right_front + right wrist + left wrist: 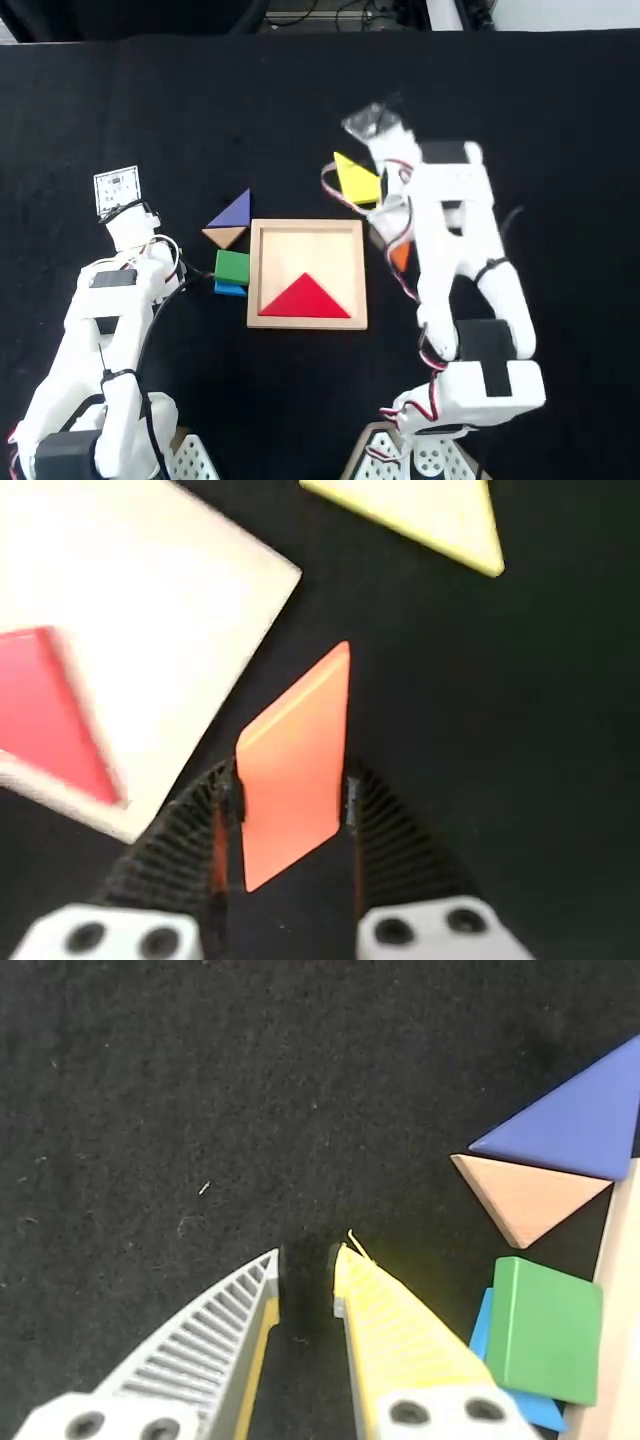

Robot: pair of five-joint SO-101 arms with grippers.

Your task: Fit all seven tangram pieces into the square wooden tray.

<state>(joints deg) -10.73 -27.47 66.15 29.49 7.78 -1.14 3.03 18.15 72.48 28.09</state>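
The square wooden tray (264, 272) lies mid-table with a red triangle (303, 298) in it. My right gripper (290, 790) is shut on an orange parallelogram (295, 765), just off the tray's (150, 610) right side beside its corner. The orange piece (400, 256) peeks out from under the right arm in the high view. A yellow triangle (356, 179) lies beyond it. Left of the tray sit a blue triangle (232, 211), a tan triangle (225, 236), a green square (232, 266) and a light-blue piece (230, 289). My left gripper (305, 1260) hovers over bare cloth, nearly shut and empty, left of those pieces.
A black cloth covers the table. A camera board sits on top of each arm's wrist. The arm bases stand at the front edge.
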